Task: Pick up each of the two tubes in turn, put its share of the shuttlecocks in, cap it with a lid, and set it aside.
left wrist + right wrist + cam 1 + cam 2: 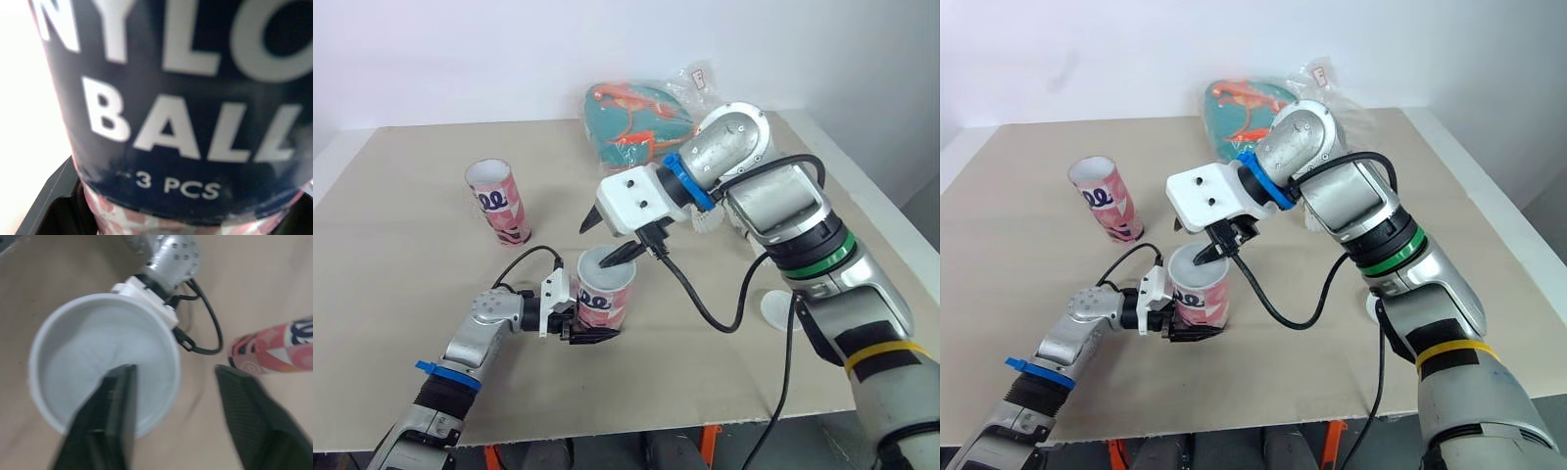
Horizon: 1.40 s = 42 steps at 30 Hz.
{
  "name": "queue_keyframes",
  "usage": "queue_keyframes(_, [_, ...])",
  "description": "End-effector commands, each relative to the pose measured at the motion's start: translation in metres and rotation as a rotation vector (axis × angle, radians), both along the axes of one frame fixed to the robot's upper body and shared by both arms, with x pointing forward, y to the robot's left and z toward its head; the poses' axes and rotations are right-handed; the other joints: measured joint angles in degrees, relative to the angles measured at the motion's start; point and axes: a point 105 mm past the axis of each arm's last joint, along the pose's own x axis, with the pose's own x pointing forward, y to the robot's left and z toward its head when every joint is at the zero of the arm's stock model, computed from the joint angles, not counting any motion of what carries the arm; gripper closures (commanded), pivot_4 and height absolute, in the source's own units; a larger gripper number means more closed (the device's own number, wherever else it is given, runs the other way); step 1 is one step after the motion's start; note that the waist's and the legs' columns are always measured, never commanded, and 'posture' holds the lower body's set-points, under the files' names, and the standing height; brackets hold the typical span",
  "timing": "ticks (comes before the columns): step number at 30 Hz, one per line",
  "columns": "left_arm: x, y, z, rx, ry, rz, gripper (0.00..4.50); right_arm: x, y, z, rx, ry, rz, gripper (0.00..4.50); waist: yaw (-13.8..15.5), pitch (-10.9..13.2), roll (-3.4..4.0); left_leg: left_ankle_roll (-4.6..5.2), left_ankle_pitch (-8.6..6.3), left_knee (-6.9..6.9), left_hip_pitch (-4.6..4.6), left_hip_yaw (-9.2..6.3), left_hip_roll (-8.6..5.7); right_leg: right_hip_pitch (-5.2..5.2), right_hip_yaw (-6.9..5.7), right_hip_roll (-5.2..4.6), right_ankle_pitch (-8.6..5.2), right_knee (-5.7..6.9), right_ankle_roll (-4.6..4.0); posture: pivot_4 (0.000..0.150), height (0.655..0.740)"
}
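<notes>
While left claw (591, 334) clamps the tube (606, 297), right claw (603, 241) gapes astride its rim

The two head views look forward and down from above the table (391, 196), well back, and share nearly all of it, near tube (605, 289) and far tube (499, 203) included. The left wrist view faces the near tube's side, almost touching. The right wrist view looks down on its top, close.
</notes>
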Motion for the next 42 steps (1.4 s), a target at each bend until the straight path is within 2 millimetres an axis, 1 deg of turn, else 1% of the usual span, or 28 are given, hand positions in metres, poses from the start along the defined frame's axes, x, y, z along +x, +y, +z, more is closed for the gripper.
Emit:
queue_keyframes(1, [0.000, 0.006, 0.001, 0.017, -0.004, 0.008, 1.11, 0.005, 0.000, -0.013, 0.013, 0.106, -0.082, 1.76, -0.11, 0.00, 0.00, 0.00, 0.00, 0.00, 0.01, 0.00, 0.02, 0.00, 0.00, 0.03, 0.00, 0.00, 0.00, 0.150, 0.7400])
queue_keyframes(4, [0.001, 0.006, 0.001, 0.019, -0.003, 0.006, 1.11, 0.002, -0.001, 0.018, 0.138, 0.211, -0.103, 1.76, -0.12, 0.02, 0.01, 0.00, 0.00, 0.00, 0.06, 0.00, 0.21, -0.03, 0.01, 0.25, 0.00, 0.02, -0.01, 0.150, 0.7400])
queue_keyframes(5, [0.001, 0.006, 0.001, 0.019, -0.003, 0.006, 1.11, 0.002, -0.002, 0.025, 0.166, 0.236, -0.107, 1.76, -0.11, 0.05, 0.02, 0.00, 0.00, 0.00, 0.05, 0.00, 0.29, -0.05, 0.01, 0.33, 0.00, 0.02, -0.01, 0.150, 0.7400])
queue_keyframes(6, [0.001, 0.006, 0.001, 0.019, -0.003, 0.006, 1.11, 0.001, -0.006, 0.034, 0.200, 0.275, -0.112, 2.01, -0.07, 0.06, 0.03, 0.00, 0.00, 0.00, 0.04, -0.01, 0.32, -0.07, 0.01, 0.36, 0.02, 0.02, -0.05, 0.150, 0.7400])
queue_keyframes(7, [0.001, 0.005, 0.001, 0.019, -0.003, 0.005, 1.11, 0.002, -0.010, 0.038, 0.216, 0.293, -0.124, 2.31, -0.03, 0.06, 0.03, 0.00, 0.00, 0.00, 0.00, -0.01, 0.33, -0.10, 0.02, 0.37, 0.07, 0.02, -0.14, 0.150, 0.7400])
queue_keyframes(8, [0.001, 0.005, 0.001, 0.019, -0.004, 0.004, 1.11, 0.002, -0.015, 0.037, 0.219, 0.302, -0.134, 2.60, 0.00, 0.07, 0.04, 0.00, 0.00, 0.00, -0.03, -0.01, 0.33, -0.12, 0.02, 0.38, 0.10, 0.02, -0.24, 0.150, 0.7400])
queue_keyframes(9, [0.001, 0.006, 0.000, 0.020, -0.003, 0.004, 1.11, 0.000, -0.019, 0.035, 0.214, 0.311, -0.128, 3.08, 0.02, 0.07, 0.04, 0.00, 0.00, 0.00, -0.12, -0.01, 0.33, -0.17, 0.02, 0.38, 0.08, 0.01, -0.24, 0.150, 0.7400])
queue_keyframes(10, [0.001, 0.006, 0.000, 0.021, -0.002, 0.003, 1.11, -0.002, -0.022, 0.032, 0.205, 0.314, -0.125, 3.32, 0.02, 0.07, 0.04, 0.00, 0.00, 0.00, -0.12, -0.02, 0.33, -0.16, 0.02, 0.37, 0.06, 0.00, -0.24, 0.150, 0.7400])
queue_keyframes(11, [0.001, 0.006, 0.000, 0.022, -0.002, 0.002, 1.11, -0.004, -0.023, 0.030, 0.199, 0.319, -0.119, 3.95, 0.02, 0.07, 0.04, -0.01, -0.01, -0.01, -0.13, -0.01, 0.33, -0.16, 0.02, 0.37, 0.03, -0.01, -0.24, 0.150, 0.7400])
queue_keyframes(12, [0.002, 0.006, 0.000, 0.024, -0.002, 0.002, 1.11, -0.006, -0.023, 0.028, 0.194, 0.323, -0.109, 4.30, 0.01, 0.07, 0.04, -0.01, -0.02, -0.02, -0.13, -0.01, 0.33, -0.16, 0.02, 0.37, 0.01, -0.01, -0.24, 0.150, 0.7400])
queue_keyframes(13, [0.002, 0.006, 0.000, 0.024, -0.002, 0.001, 1.11, -0.008, -0.023, 0.026, 0.184, 0.329, -0.102, 4.45, -0.02, 0.08, 0.05, 0.00, -0.03, -0.04, -0.13, -0.01, 0.33, -0.17, 0.02, 0.37, 0.00, -0.01, -0.25, 0.150, 0.7400])
queue_keyframes(19, [0.003, 0.007, 0.000, 0.029, -0.004, -0.002, 1.11, -0.014, -0.020, 0.013, 0.137, 0.352, -0.078, 4.45, -0.02, 0.10, 0.08, 0.00, -0.03, -0.08, -0.12, -0.01, 0.34, -0.22, 0.01, 0.40, 0.00, 0.01, -0.27, 0.150, 0.7400])
queue_keyframes(22, [0.003, 0.007, 0.000, 0.030, -0.006, -0.002, 1.11, -0.014, -0.016, -0.003, 0.062, 0.357, -0.098, 4.45, -0.04, 0.10, 0.08, 0.00, -0.03, -0.07, -0.12, -0.01, 0.35, -0.22, 0.01, 0.40, 0.00, 0.01, -0.27, 0.150, 0.7400])
queue_keyframes(24, [0.003, 0.008, -0.001, 0.031, -0.006, -0.002, 1.11, -0.019, -0.013, -0.010, 0.026, 0.378, -0.078, 4.45, -0.02, 0.10, 0.09, 0.00, -0.02, -0.08, -0.12, -0.02, 0.36, -0.23, 0.01, 0.41, 0.00, 0.01, -0.27, 0.150, 0.7400])
queue_keyframes(28, [0.003, 0.008, -0.002, 0.033, -0.005, 0.000, 1.11, -0.022, -0.002, -0.017, 0.005, 0.408, -0.064, 4.45, -0.04, 0.09, 0.07, 0.00, -0.02, -0.07, -0.11, -0.01, 0.37, -0.21, 0.02, 0.42, 0.00, 0.01, -0.27, 0.150, 0.7400])
queue_keyframes(32, [0.005, 0.008, -0.002, 0.027, -0.013, 0.012, 1.11, -0.023, 0.002, -0.038, -0.056, 0.402, -0.055, 4.45, -0.04, 0.08, 0.07, 0.00, -0.02, -0.07, -0.06, -0.02, 0.41, -0.19, 0.01, 0.47, -0.03, 0.01, -0.22, 0.150, 0.7400])
queue_keyframes(34, [0.004, 0.009, -0.002, 0.024, -0.014, 0.013, 1.11, -0.015, -0.001, -0.052, -0.109, 0.339, -0.079, 4.45, -0.07, 0.07, 0.07, 0.00, -0.02, -0.07, -0.03, -0.02, 0.42, -0.17, 0.01, 0.48, -0.10, 0.01, -0.09, 0.150, 0.7400])
queue_keyframes(36, [0.004, 0.008, -0.002, 0.023, -0.013, 0.014, 1.11, -0.003, -0.002, -0.064, -0.157, 0.264, -0.118, 4.45, -0.13, 0.02, 0.07, 0.00, -0.03, -0.08, 0.09, -0.02, 0.44, -0.09, 0.01, 0.50, -0.15, 0.01, -0.01, 0.150, 0.7400])
queue_keyframes(38, [0.004, 0.008, -0.002, 0.021, -0.014, 0.016, 1.11, 0.002, -0.001, -0.066, -0.159, 0.246, -0.130, 4.45, -0.23, -0.04, 0.04, 0.00, -0.03, -0.13, 0.35, 0.03, 0.48, 0.08, 0.02, 0.53, -0.16, 0.01, -0.03, 0.150, 0.7400])
queue_keyframes(40, [0.003, 0.008, -0.001, 0.017, -0.014, 0.018, 1.11, 0.000, 0.001, -0.054, -0.105, 0.290, -0.120, 4.45, -0.27, -0.15, -0.11, 0.00, -0.03, -0.24, 0.80, 0.05, 0.49, 0.38, 0.03, 0.56, -0.17, 0.01, -0.14, 0.150, 0.7400])
queue_keyframes(41, [0.003, 0.008, -0.001, 0.016, -0.014, 0.018, 1.11, -0.001, 0.001, -0.050, -0.086, 0.303, -0.117, 4.45, -0.32, -0.17, -0.14, 0.00, -0.02, -0.28, 0.91, 0.04, 0.51, 0.42, 0.03, 0.57, -0.25, 0.01, -0.42, 0.150, 0.7400])
queue_keyframes(42, [0.003, 0.007, -0.001, 0.014, -0.015, 0.019, 1.11, 0.000, 0.002, -0.043, -0.047, 0.316, -0.116, 4.45, -0.38, -0.17, -0.14, -0.02, 0.00, -0.29, 0.93, 0.02, 0.51, 0.41, 0.04, 0.59, -0.18, 0.01, -0.48, 0.150, 0.7400])
